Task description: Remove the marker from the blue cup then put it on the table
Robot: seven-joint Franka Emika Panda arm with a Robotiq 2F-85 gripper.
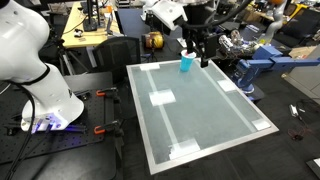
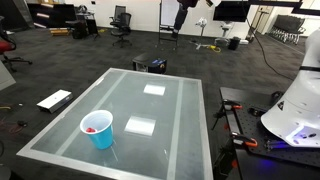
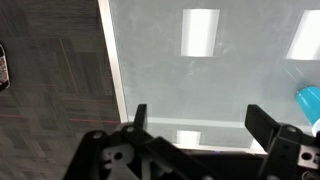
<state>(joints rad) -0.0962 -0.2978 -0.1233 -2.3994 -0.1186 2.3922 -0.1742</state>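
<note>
The blue cup [image 2: 99, 131] stands upright near one end of the grey-green table [image 2: 170, 110]. It also shows in an exterior view [image 1: 186, 63] and at the right edge of the wrist view [image 3: 310, 101]. The red-pink marker [image 2: 92, 128] lies inside the cup, and only a small part of it shows. My gripper [image 1: 203, 47] hangs above the table, beside the cup and apart from it. In the wrist view the gripper [image 3: 200, 122] has its two fingers spread wide with nothing between them.
White reflections of the ceiling lights [image 3: 199, 31] lie on the tabletop. The table's white edge frame [image 3: 112, 60] borders dark carpet. The white robot base [image 1: 40, 80] stands next to the table. Desks, chairs and equipment [image 1: 250, 50] crowd the room beyond the table.
</note>
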